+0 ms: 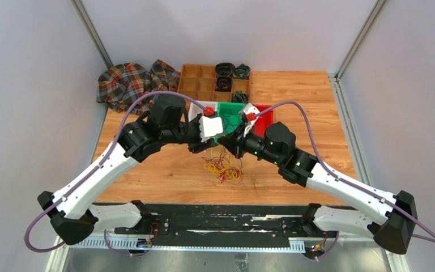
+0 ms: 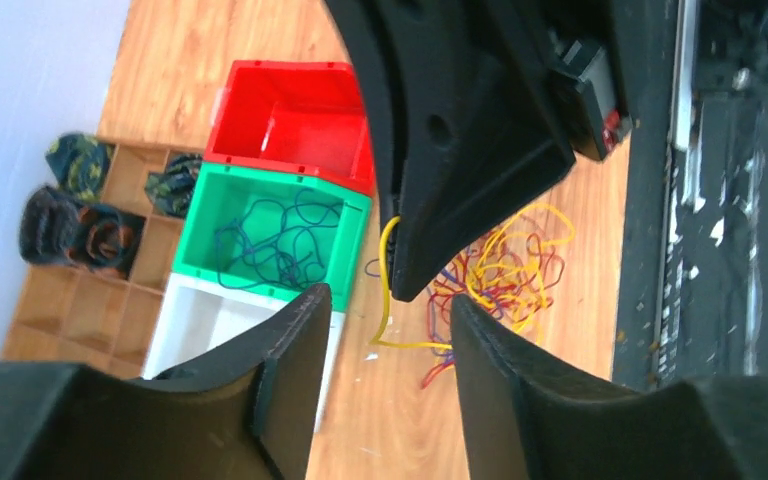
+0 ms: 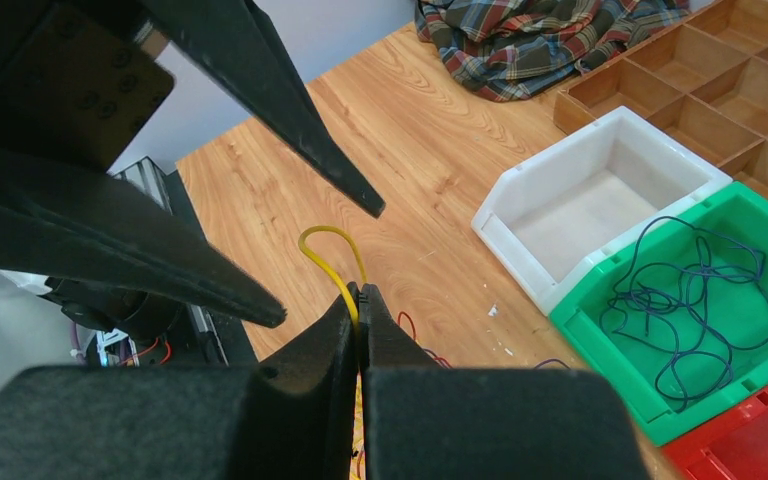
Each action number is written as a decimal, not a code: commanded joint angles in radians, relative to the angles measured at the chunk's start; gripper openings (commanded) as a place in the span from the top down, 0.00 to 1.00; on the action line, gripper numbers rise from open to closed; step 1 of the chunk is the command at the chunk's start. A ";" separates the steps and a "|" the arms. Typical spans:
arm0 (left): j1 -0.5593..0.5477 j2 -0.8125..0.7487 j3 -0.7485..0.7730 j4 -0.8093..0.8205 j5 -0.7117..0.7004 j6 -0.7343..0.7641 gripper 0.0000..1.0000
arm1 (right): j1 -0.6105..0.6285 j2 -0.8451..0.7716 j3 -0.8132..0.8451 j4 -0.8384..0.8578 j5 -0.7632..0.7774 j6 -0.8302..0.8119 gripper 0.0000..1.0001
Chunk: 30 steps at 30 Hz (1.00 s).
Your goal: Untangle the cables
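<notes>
Currently: one tangle of thin yellow, red and dark-blue wire cables [image 1: 222,167] on the wooden table [image 1: 294,96].
One right gripper [image 3: 360,290], jaws clamped on one yellow strand [image 3: 325,240].
One left gripper [image 2: 388,296], jaws apart.
Three plastic bins: white bin [image 3: 540,165], red bin [image 2: 250,110], green bin [image 2: 260,290] holding dark-blue wires [image 3: 680,290].

The right gripper [image 2: 407,275] covers part of the cables [image 2: 505,275] in the left wrist view. The red bin [image 3: 750,440] runs off the right wrist picture's edge. Dark bundles [image 1: 225,72] at the far side are too small to identify.
</notes>
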<state>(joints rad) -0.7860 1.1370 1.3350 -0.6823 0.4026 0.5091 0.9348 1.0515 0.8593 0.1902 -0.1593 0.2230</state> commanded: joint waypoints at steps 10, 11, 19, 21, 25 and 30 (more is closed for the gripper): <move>0.001 0.016 0.079 -0.053 -0.022 0.105 0.99 | 0.032 0.007 0.013 0.022 -0.047 0.018 0.99; 0.001 0.012 0.083 -0.045 -0.036 0.089 0.99 | 0.033 0.006 0.009 0.028 -0.042 0.022 0.97; 0.001 -0.008 0.210 -0.143 0.123 -0.055 1.00 | 0.032 0.053 -0.013 0.132 0.066 0.073 0.78; 0.001 -0.005 0.237 -0.183 0.155 -0.073 1.00 | 0.032 0.075 -0.008 0.149 0.090 0.080 0.78; 0.001 -0.001 0.287 -0.236 0.179 -0.068 1.00 | 0.032 0.115 -0.012 0.193 0.104 0.094 0.77; 0.001 -0.002 0.363 -0.252 0.159 -0.050 0.99 | 0.032 0.149 -0.040 0.218 0.119 0.113 0.74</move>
<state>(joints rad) -0.7860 1.1423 1.6306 -0.8951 0.5419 0.4618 0.9550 1.1858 0.8478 0.3428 -0.0761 0.3096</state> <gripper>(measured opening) 0.017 0.247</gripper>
